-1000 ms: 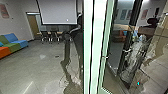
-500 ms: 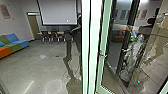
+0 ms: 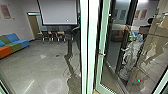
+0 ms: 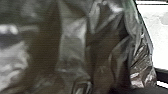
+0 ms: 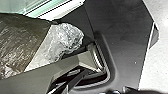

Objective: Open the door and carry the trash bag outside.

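The bag [image 4: 75,45], dark, glossy, creased plastic, shows close up in both wrist views, crumpled clear plastic [image 5: 71,36] at its edge. Ahead is the green-framed door [image 3: 103,37]. The jaws' state I cannot tell.

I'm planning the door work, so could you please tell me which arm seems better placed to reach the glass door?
Right, probably: the glass door stands right of centre in the head view, while the dark trash bag is very close to the left wrist camera. The right wrist view shows bag too.

Dk-brn bag [image 5: 22,37], lt-grn door [image 3: 100,67], blu/grn sofa [image 3: 15,46] (orange, too)
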